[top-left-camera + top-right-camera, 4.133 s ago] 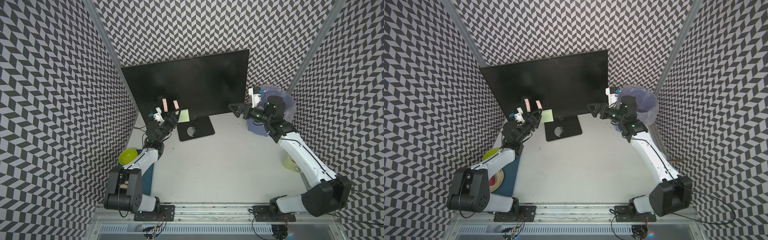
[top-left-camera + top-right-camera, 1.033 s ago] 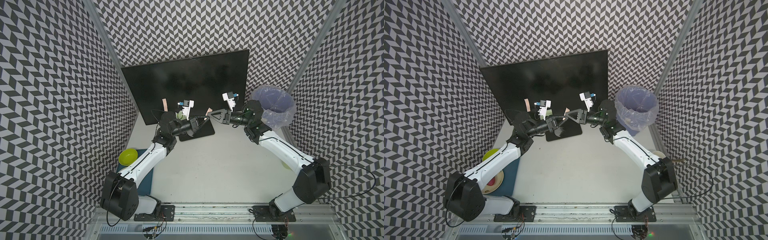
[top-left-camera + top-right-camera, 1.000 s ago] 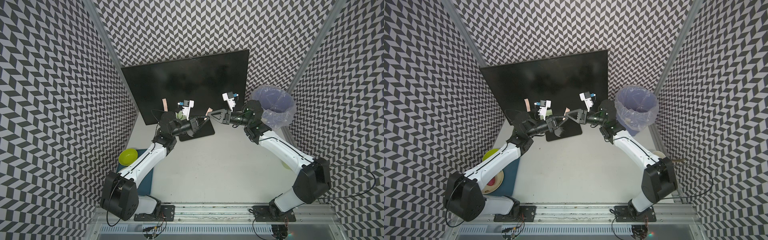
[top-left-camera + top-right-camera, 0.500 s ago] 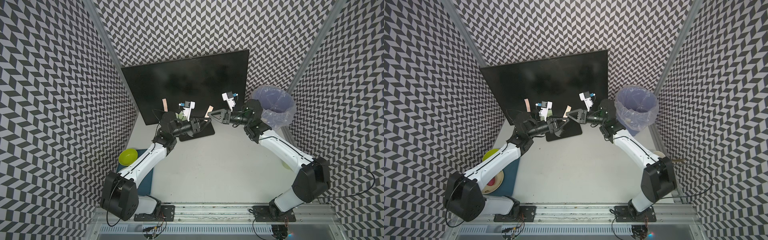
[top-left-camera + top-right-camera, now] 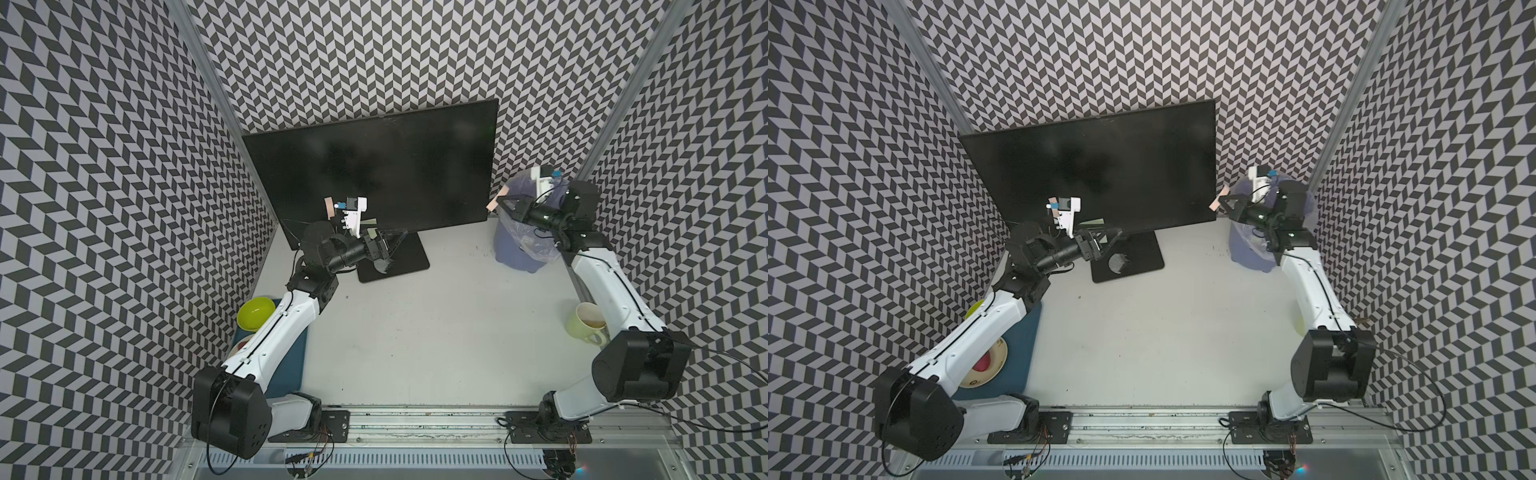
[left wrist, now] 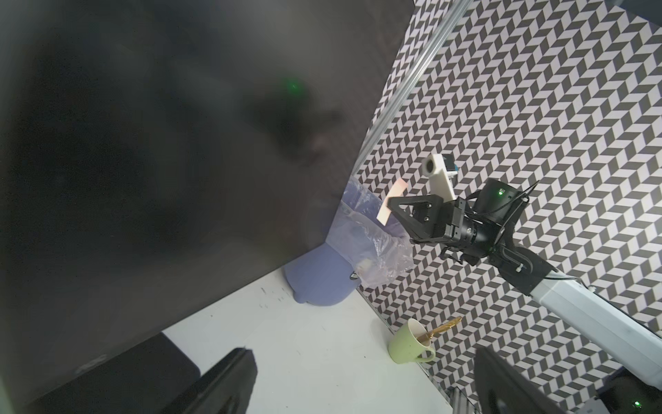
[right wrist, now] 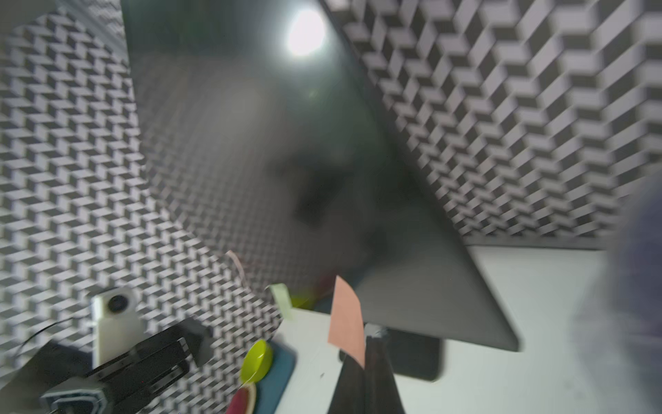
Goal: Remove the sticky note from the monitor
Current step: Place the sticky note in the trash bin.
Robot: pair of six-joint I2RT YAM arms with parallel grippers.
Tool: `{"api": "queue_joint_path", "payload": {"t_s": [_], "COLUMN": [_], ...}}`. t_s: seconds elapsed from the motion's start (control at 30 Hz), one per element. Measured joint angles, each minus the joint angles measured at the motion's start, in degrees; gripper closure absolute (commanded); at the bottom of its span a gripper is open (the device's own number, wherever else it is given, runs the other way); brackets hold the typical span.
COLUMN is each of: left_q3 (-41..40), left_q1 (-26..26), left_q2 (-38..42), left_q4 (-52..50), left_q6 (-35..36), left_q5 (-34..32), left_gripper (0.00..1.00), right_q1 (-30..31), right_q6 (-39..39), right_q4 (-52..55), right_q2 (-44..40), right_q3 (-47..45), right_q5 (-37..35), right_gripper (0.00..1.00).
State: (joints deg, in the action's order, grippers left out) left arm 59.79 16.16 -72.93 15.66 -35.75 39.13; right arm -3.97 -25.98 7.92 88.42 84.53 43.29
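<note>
Monitor (image 5: 374, 166) upright, screen dark — pink sticky note (image 5: 493, 203) near its edge.

Black monitor (image 5: 374, 166), salmon sticky note (image 7: 345, 319), lilac bin (image 5: 515, 255), lime bowl (image 5: 254, 312), black-and-white chevron walls (image 5: 104, 166).

Monitor (image 5: 370, 166) at back; bin (image 5: 512, 249) right of it; mug (image 5: 587, 327) front right; bowl (image 5: 255, 312) left.

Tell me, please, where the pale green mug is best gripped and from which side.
Likely the rim wall, from straight above, one finger inside, on the side away from the gold spoon. The pale green mug stands upright, mouth open, and its loop handle looks too small for a sure pinch.
</note>
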Motion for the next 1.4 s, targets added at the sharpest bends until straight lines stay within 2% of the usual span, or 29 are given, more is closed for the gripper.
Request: {"api": "queue_joint_path", "payload": {"t_s": [0.17, 0.33, 0.5, 0.87, 1.07, 1.4], "left_q3": [-0.5, -1.51, -1.88, -3.06, -5.38, -7.82], "left_q1": [-3.23, -5.62, -8.0, -13.27, -15.56, -16.96], "left_q2": [1.01, 1.49, 2.27, 3.37, 4.48, 4.59], "left_q4": [-1.75, -3.54, -5.14, -8.52, -8.87, -8.61], "left_q6": [0.07, -0.33, -0.76, -1.29, -1.95, -3.23], "left_q5": [-2.4, -4.46, -5.6, -7.63, -8.07, -8.02], "left_gripper": [0.0, 0.0, 0.0, 0.0, 0.0, 0.0], "right_q1": [-7.19, -8.04, -7.78, -5.53, -2.4, -0.28], "right_q6": [4.76, 11.93, 17.09, 23.54, 24.57, 25.05], "right_q4": [4.79, 11.65, 16.04, 23.65, 24.7, 26.97], "right_q2": [-0.85, 1.31, 3.87, 6.64, 6.64, 5.35], "right_q3": [4.44, 12.63, 16.85, 17.38, 16.79, 9.68], "right_q5": [-7.34, -15.8, -20.76, -26.01, -25.51, -24.33], "right_gripper": [0.99, 0.92, 0.61, 0.22, 0.18, 0.16]}}
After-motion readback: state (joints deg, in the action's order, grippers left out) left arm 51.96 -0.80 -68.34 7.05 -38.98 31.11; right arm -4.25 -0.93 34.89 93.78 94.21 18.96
